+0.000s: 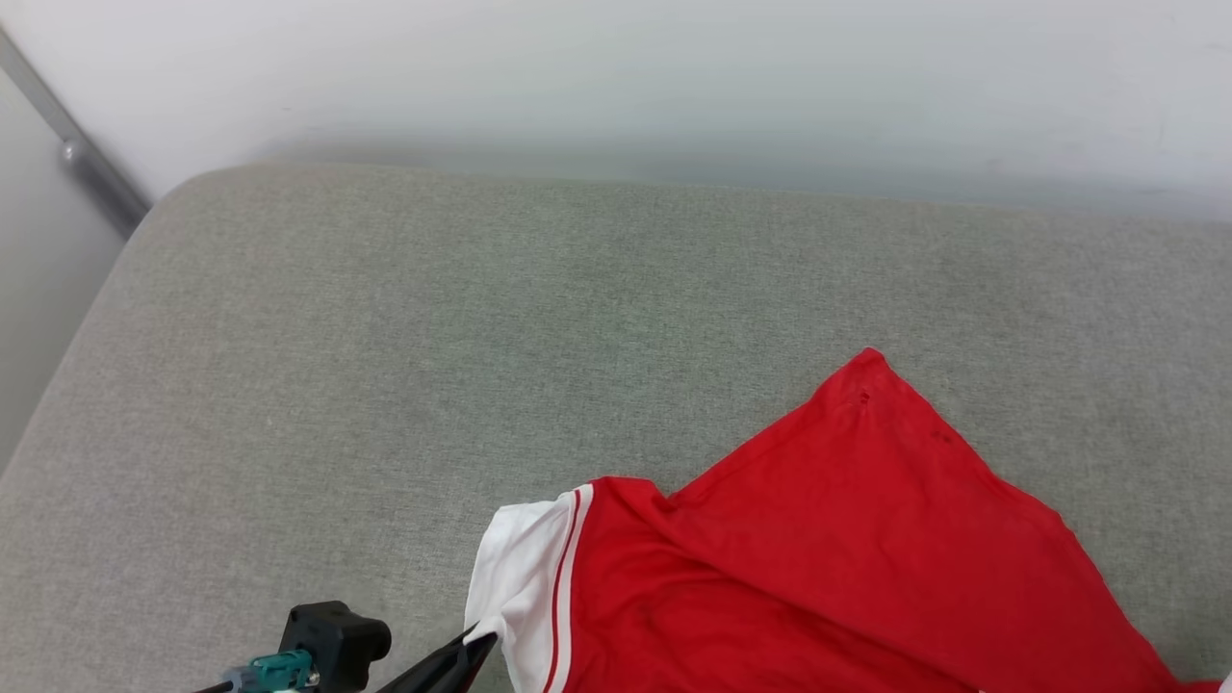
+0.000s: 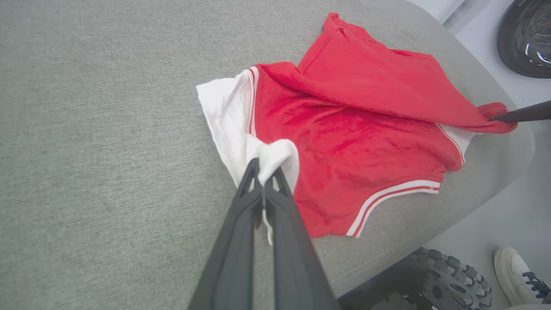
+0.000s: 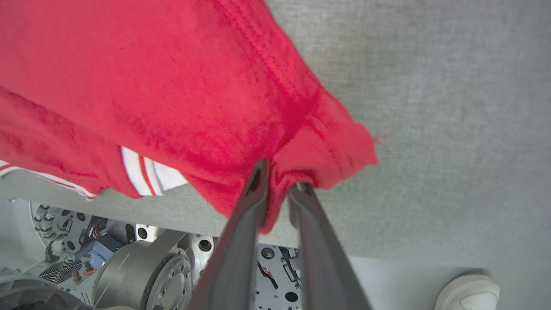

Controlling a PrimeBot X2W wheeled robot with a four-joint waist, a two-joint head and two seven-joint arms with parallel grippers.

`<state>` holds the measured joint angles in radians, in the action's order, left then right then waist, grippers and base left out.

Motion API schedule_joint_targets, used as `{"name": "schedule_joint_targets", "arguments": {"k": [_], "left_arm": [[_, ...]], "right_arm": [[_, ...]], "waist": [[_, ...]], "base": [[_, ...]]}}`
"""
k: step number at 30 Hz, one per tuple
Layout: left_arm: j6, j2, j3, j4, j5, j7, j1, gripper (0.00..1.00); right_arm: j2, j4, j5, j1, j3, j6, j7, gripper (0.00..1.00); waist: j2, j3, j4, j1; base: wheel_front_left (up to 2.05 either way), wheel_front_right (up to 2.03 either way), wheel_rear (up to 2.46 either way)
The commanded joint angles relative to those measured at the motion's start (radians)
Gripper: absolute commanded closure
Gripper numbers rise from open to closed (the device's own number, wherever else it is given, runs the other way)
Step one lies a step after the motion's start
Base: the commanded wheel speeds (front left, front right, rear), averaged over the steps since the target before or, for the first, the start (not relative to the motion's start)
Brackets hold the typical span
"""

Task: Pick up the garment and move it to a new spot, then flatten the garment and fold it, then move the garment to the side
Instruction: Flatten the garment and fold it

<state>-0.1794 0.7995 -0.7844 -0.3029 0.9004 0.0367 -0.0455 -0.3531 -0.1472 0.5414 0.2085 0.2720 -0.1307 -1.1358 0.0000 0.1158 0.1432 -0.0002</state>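
Two hands pinch the garment (image 2: 366,129): left hand (image 2: 267,170) its white sleeve (image 2: 224,107), right hand (image 3: 280,176) a red corner.

Red garment (image 2: 361,133) with white sleeve, red-white striped trim, grey flecked cushion (image 2: 107,129), white shoe (image 2: 512,271)

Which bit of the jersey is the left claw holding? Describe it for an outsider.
On the grey cushion lies a crumpled red jersey. At its left end sits a white sleeve, joined by red-white striped trim, its edge pinched in the left claw. The other sleeve is almost buried under red folds.
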Motion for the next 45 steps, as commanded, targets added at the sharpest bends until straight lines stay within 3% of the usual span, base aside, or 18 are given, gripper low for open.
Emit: {"name": "schedule_joint_targets", "arguments": {"k": [1,10,15,22,27,35,42,43,44,45], "left_arm": [[-0.004,0.003,0.001,-0.006,-0.004,0.000,0.001,1.00],[0.004,0.005,-0.002,-0.023,-0.012,0.006,-0.019,1.00],[0.012,-0.008,-0.006,-0.037,-0.028,0.008,-0.045,1.00],[0.027,-0.046,-0.024,-0.048,-0.060,0.014,-0.099,1.00],[0.046,-0.089,-0.041,-0.029,-0.076,0.006,-0.133,1.00],[0.071,-0.140,-0.061,0.012,-0.088,-0.009,-0.166,1.00],[0.089,-0.174,-0.072,0.040,-0.075,-0.025,-0.171,1.00],[0.090,-0.175,-0.072,0.044,-0.073,-0.026,-0.169,1.00],[0.088,-0.176,-0.072,0.048,-0.072,-0.028,-0.167,1.00],[0.088,-0.176,-0.072,0.051,-0.071,-0.031,-0.166,1.00]], "right_arm": [[-0.027,-0.010,0.013,-0.024,-0.014,0.000,0.018,0.00],[-0.135,-0.078,0.063,-0.200,-0.105,0.000,0.028,0.00],[-0.128,-0.066,0.064,-0.386,-0.193,0.000,-0.020,0.00],[-0.102,0.061,-0.028,-0.613,-0.288,0.000,-0.096,0.00],[-0.092,0.206,-0.102,-0.715,-0.298,0.000,-0.119,0.00],[-0.125,0.328,-0.149,-0.756,-0.333,0.000,-0.132,0.00],[-0.149,0.428,-0.135,-0.672,-0.361,0.000,-0.190,0.00],[-0.150,0.430,-0.130,-0.656,-0.372,0.000,-0.197,0.54],[-0.153,0.428,-0.128,-0.645,-0.379,0.000,-0.196,0.94],[-0.156,0.427,-0.127,-0.638,-0.386,0.000,-0.191,1.00]], "waist": [[0.0000,-0.001,0.005,0.0002],[0.0000,0.027,0.052,0.0002],[0.0000,0.080,0.098,0.0002],[0.0000,0.172,0.188,0.0002],[0.0000,0.220,0.253,0.0002],[0.0000,0.260,0.316,0.0002],[0.0000,0.266,0.344,0.0002],[0.0000,0.265,0.345,0.0002],[0.0000,0.263,0.345,0.0002],[0.0000,0.261,0.344,0.0002]], "base": [[0.00,0.00,0.00],[0.00,0.00,0.00],[0.00,0.00,0.00],[0.00,0.00,0.00],[0.00,0.00,0.00],[0.00,0.00,0.00],[0.00,0.00,0.00],[0.00,0.00,0.00],[0.00,0.00,0.00],[0.00,0.00,0.00]]}}
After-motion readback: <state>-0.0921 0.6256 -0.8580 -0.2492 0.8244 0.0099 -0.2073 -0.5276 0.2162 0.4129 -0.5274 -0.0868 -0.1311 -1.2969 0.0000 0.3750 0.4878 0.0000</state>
